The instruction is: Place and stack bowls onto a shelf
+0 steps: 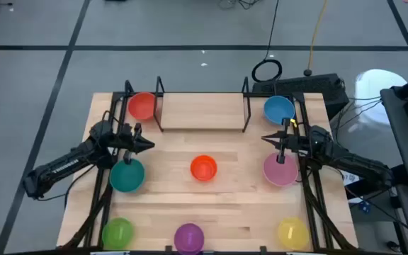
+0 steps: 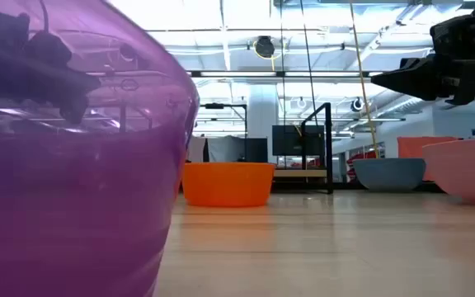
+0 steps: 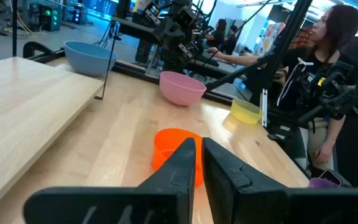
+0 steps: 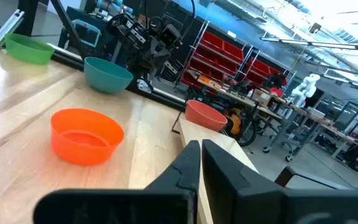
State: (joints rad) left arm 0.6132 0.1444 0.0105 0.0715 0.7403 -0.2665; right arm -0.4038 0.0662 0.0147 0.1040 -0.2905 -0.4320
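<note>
table (image 1: 225, 198): pale wood planks, bowls spread over it
room: grey floor tiles, red bins and benches behind
shelf (image 1: 202, 112): far edge, pale board, thin black rods
bowls: smooth round plastic; orange bowl (image 1: 203, 168) at centre
left gripper (image 1: 147, 146): above teal bowl (image 1: 127, 176), fingers closed, empty
right gripper (image 1: 266, 139): above pink bowl (image 1: 280, 169), fingers closed, empty

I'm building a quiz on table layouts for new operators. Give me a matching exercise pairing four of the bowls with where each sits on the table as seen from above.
Bowls:
1. red bowl
2. orange bowl
3. purple bowl
4. pink bowl

Places:
A. middle of the table
B. under the right gripper
C. left of the shelf, at the far edge
D. middle of the near edge

Pairs: 1-C, 2-A, 3-D, 4-B
</note>
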